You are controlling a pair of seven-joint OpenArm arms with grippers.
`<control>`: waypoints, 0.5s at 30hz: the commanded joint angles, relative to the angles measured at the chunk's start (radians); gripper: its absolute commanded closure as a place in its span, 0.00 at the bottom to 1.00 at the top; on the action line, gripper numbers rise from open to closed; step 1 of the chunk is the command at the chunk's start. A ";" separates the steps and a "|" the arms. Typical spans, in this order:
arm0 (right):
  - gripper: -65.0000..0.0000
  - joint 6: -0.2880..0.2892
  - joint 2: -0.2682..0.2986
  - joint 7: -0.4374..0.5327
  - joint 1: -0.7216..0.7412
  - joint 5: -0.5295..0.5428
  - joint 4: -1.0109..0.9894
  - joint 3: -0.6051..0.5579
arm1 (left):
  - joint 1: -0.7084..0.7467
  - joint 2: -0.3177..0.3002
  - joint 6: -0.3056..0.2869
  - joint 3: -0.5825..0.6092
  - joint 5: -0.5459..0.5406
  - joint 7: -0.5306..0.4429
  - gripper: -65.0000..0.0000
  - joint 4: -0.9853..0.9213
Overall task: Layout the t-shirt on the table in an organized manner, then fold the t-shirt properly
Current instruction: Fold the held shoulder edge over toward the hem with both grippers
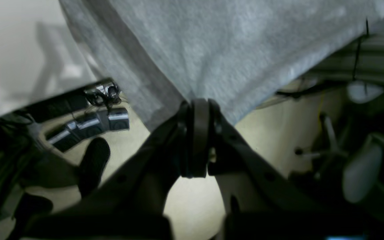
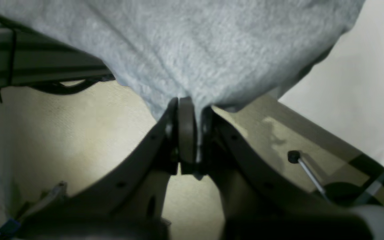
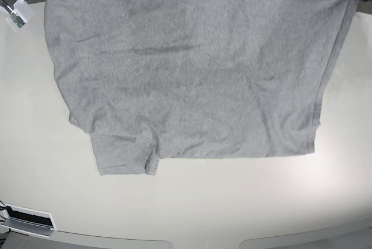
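Left pincer point(image 1: 198, 110) clamped on one corner of the t-shirt point(image 3: 192, 68); right pincer point(image 2: 187, 106) clamped on another. Both corners sit at the base view's top edge. Shirt spread flat, grey, across the off-white counter point(image 3: 192, 202), one sleeve poking out lower left.

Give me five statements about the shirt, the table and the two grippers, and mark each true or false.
1. The left gripper is shut on the t-shirt. True.
2. The right gripper hangs open. False: it pinches the shirt's edge.
3. Black lettering faces up. False: only plain grey shows.
4. The shirt is spread on the table. True.
5. The shirt is folded in half. False: it lies open, one sleeve sticking out.
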 commanded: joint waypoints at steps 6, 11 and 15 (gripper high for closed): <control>1.00 0.005 0.014 0.009 -0.006 0.018 0.018 0.024 | 0.018 -0.015 -0.005 -0.015 -0.017 -0.007 1.00 0.053; 1.00 0.005 0.014 0.052 0.005 0.014 0.018 0.024 | -0.032 -0.014 -0.005 -0.014 -0.017 -0.105 1.00 0.051; 1.00 0.005 0.012 0.145 0.014 0.014 0.016 0.022 | -0.148 -0.014 -0.005 -0.012 -0.017 -0.102 1.00 0.050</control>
